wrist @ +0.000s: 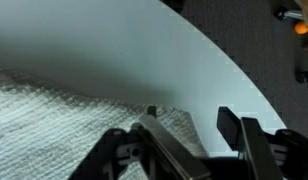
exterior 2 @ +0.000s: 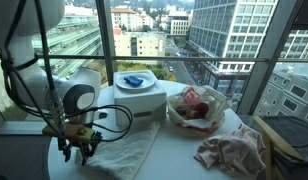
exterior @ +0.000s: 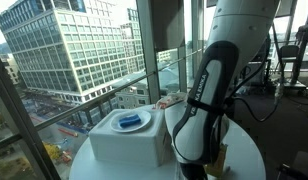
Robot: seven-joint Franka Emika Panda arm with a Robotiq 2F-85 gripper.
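Observation:
My gripper hangs low over the near left part of the round white table. In the wrist view its two fingers stand apart, open. One finger tip is at the corner edge of a white textured towel; the other is over bare table. Nothing is held. The towel lies flat under and beside the gripper. In an exterior view the gripper and the towel are out of frame.
A white box with a blue item on top stands at the back; it also shows in an exterior view. A clear bag with red contents and a crumpled pinkish cloth lie on the table. Windows stand close behind.

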